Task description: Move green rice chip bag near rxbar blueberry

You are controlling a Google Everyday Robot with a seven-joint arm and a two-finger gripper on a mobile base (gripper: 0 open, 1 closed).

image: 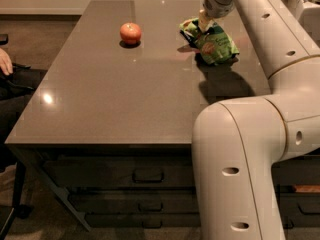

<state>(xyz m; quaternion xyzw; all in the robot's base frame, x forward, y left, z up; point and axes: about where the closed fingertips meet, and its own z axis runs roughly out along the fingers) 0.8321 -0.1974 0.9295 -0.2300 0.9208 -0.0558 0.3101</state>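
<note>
The green rice chip bag (216, 43) is at the far right of the brown table (120, 99), with its left end raised. My gripper (203, 22) reaches down from the white arm (260, 44) and is opening at that raised end. The bag's lower end hangs close to the tabletop and casts a shadow there. The rxbar blueberry is out of view, and my arm covers the table's right edge.
A round red-orange apple (130, 33) sits at the far middle of the table, left of the bag. A person's hand (4, 62) shows at the left edge. Dark drawers (147, 174) run under the table. My arm's big lower link (235, 174) fills the front right.
</note>
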